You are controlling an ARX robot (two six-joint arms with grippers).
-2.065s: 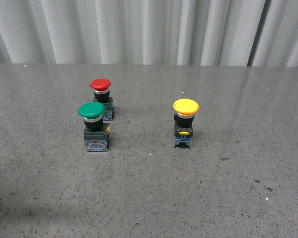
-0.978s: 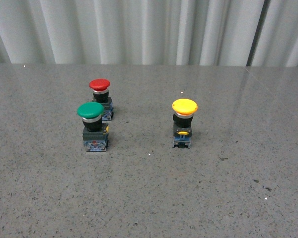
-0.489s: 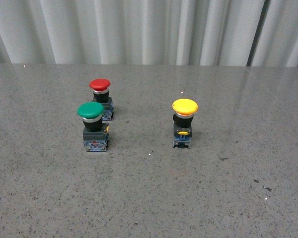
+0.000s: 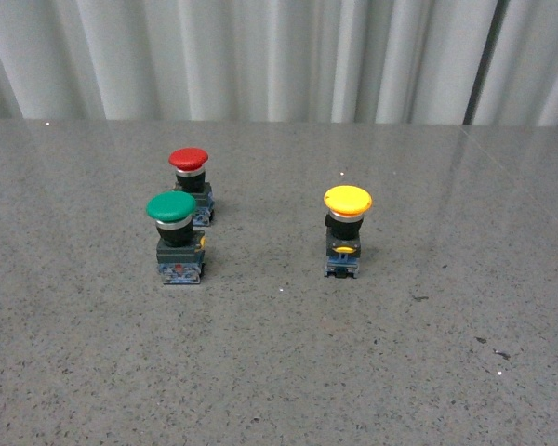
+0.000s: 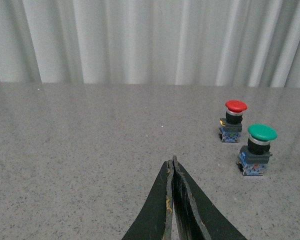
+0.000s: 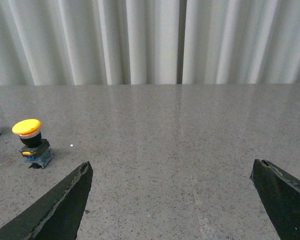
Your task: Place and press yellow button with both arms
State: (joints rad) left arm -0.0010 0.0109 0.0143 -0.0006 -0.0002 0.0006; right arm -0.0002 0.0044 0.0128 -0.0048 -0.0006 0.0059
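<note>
Pinching together with nothing between them, the left jaws meet at their tips above the bare grey counter (image 5: 80, 165). The right jaws are spread wide, released, and the gap between them holds only speckled surface.

Ahead of the right jaws, off to one side and outside that gap, stands the yellow button (image 6: 30, 142). It is upright on the counter and well clear of the nearer jaw tip, with nothing touching it.

Ahead of the left jaws and off to one side, well apart from them, the green button (image 5: 257, 150) stands upright. Just beyond it, farther from those jaws, the red button (image 5: 233, 121) is also upright. The two are near each other but not touching.

From the front, the yellow button stands alone, well apart from the green and red pair.

Past the counter's far edge hangs a pale pleated curtain (image 4: 260, 56).
</note>
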